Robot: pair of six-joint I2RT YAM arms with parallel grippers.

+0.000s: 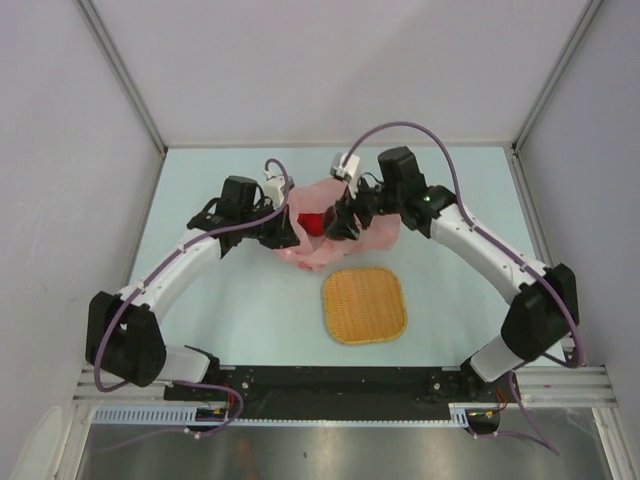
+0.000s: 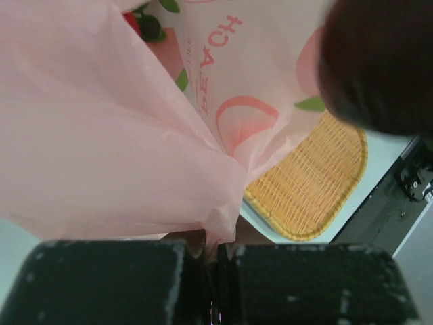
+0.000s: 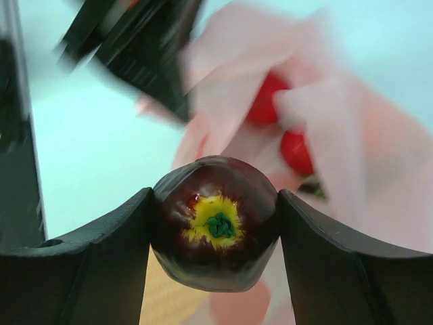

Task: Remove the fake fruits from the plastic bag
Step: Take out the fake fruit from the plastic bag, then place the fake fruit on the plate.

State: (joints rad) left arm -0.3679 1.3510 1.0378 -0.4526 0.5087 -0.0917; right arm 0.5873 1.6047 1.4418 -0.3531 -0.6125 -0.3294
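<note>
Clamping the left gripper [image 2: 213,257] fully shut on a gathered fold of the pink plastic bag [image 2: 101,135], with the thin film running straight down into the seam between 2 black fingers [image 2: 108,284]. Holding that fold up off the pale blue table [image 1: 250,300], with the printed side of the bag hanging in front of the woven mat [image 2: 318,189] and covering its nearer corner in the left wrist view. Peeking out at the top of that view: a bit of a red fruit [image 2: 132,22] and dark green leaf, too cropped for telling more. Blocking the upper right corner there: a dark blurred shape, impossible to identify.

Grasping a dark purple fruit [image 3: 215,233] with the right gripper [image 3: 215,203], 2 curved fingers [image 3: 101,271] pressing against its left and right flanks, the yellow-and-green stem end facing the wrist camera. Holding that fruit right at the bag, with crinkled pink film just beyond it and a sliver of the tan mat showing beneath; not possible to tell whether it is clear of the bag's mouth. Lying further back among the pink folds: 2 red fruits [image 3: 267,98], partly wrapped by film, near each other.

Meeting over the bag in the top view, both grippers facing each other from left and right, a patch of red showing between them. Lying flat just in front of the bag, toward the arm bases: the mat, close to the bag's near edge.
</note>
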